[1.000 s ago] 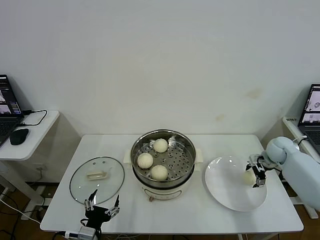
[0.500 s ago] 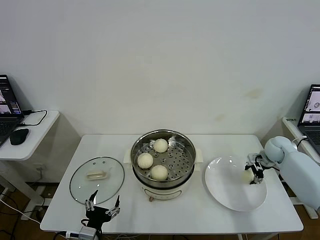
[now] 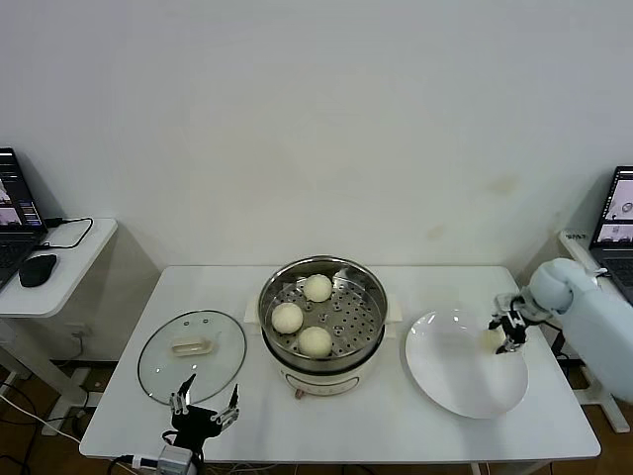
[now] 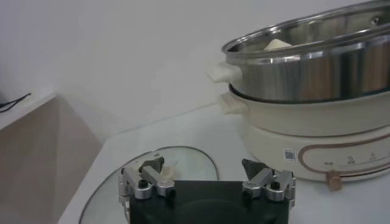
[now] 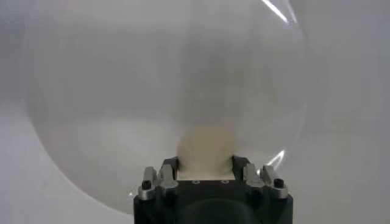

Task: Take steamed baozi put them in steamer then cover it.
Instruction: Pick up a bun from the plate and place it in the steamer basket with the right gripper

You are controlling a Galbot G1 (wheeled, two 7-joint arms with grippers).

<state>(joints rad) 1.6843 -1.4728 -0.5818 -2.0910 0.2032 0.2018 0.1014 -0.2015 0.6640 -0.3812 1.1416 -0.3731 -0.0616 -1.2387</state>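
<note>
The steel steamer (image 3: 323,263) stands uncovered mid-table with three cream-white baozi (image 3: 317,288) on its perforated tray. Another baozi (image 3: 494,339) sits between the fingers of my right gripper (image 3: 508,333), which is shut on it over the right part of the white plate (image 3: 455,381). In the right wrist view that baozi (image 5: 206,149) fills the right gripper (image 5: 206,163), with the plate (image 5: 122,91) beneath. The glass cover (image 3: 163,361) lies flat left of the steamer. My left gripper (image 3: 208,398) waits open at the table's front edge, just before the cover (image 4: 189,164); the left wrist view shows this gripper (image 4: 201,165) empty.
A side table at the left carries a laptop (image 3: 12,203) and a mouse (image 3: 38,268). Another laptop (image 3: 618,223) stands at the far right. The steamer's cream base (image 4: 317,137) rises close beside my left gripper. A white wall backs the table.
My right gripper has shut on the baozi and risen a little from the plate. The left arm, cover and steamer have not moved.
</note>
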